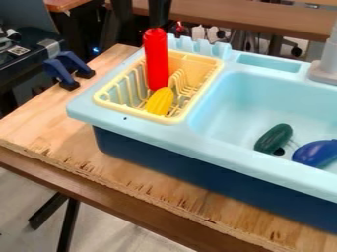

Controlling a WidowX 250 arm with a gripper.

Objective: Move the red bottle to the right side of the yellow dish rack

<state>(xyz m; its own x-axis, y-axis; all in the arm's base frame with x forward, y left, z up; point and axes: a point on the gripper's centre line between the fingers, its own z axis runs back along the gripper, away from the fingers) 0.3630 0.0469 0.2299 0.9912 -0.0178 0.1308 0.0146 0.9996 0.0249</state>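
black claw (160, 17) up at the top edge, right at the red bottle's (156, 59) upper end, can't tell if it's gripping, bottle's upright in the pale yellow rack (135, 112) with a yellow corn-looking toy (160, 101), blue sink (227, 110) alongside

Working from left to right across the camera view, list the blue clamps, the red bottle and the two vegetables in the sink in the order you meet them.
Blue clamps → red bottle → green vegetable → purple-blue vegetable.
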